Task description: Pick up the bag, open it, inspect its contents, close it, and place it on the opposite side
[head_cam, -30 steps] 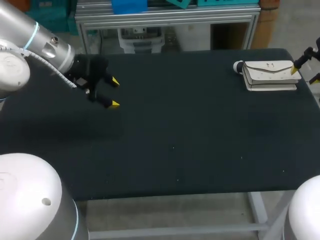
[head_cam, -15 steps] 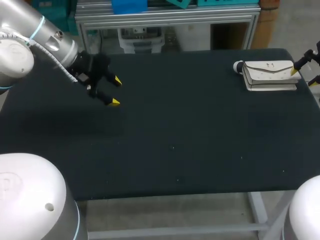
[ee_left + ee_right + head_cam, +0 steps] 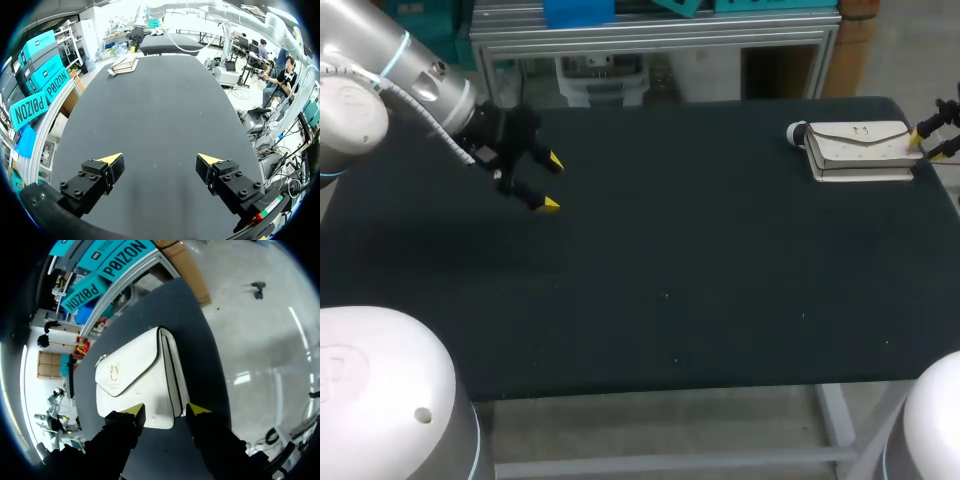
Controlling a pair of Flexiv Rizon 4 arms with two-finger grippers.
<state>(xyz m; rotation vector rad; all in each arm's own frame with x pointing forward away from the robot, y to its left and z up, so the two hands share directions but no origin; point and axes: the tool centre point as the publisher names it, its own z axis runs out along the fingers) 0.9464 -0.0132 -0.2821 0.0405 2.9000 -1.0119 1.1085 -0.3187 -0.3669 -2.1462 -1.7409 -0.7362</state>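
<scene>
Since a second ago the right gripper's (image 3: pixel 924 147) two yellow fingertips have drawn closer together at the bag's (image 3: pixel 855 145) 3 o'clock end. The left arm has barely moved, and it has held still over the last half second.

The right fingers are apart with a narrow gap. In the right wrist view the gripper (image 3: pixel 165 410) straddles the near corner of the bag (image 3: pixel 135 375). One tip is over the white front face and the other is just past the bag's side edge, over the dark table top. I cannot tell whether either tip touches the bag. The right arm comes in from the table's right edge, and only its gripper and a white rounded part of the arm show in the head view.

The left gripper (image 3: pixel 550 183) has its fingers spread wide with nothing between them. In its own wrist view the left gripper (image 3: pixel 160 160) has only bare black table top between and ahead of the tips.

The bag is white and lies flat with its flap shut and a small metal clasp on the front. It sits at about 2 o'clock on the table, near the far right corner, and a small pale rounded part sticks out at its 9 o'clock end. The left gripper is at about 10 o'clock, well apart from the bag.
</scene>
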